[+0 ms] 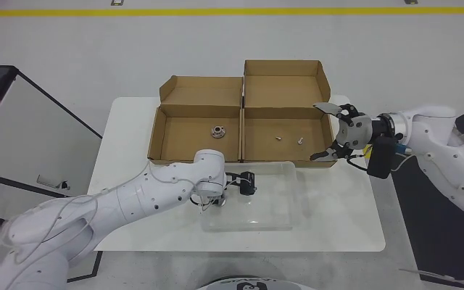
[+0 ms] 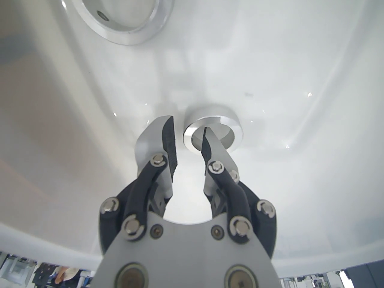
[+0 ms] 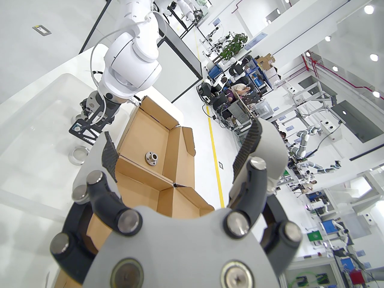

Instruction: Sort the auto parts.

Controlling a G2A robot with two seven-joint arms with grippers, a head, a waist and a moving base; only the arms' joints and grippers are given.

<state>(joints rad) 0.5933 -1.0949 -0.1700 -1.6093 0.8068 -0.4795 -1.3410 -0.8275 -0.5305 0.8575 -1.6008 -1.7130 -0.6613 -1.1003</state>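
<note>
Seen from above, the left arm comes in from about 8 o'clock, its rounded white wrist lying close to the centre. The left gripper points almost straight down beneath that wrist. Its jaws stand only a narrow gap apart, the ribbed black pads facing each other without meeting. The right arm comes in from 3 o'clock, wrist pointing toward 9 o'clock. The right gripper has its jaws spread wide — one finger toward 12 o'clock, the other toward 6 o'clock.
</note>
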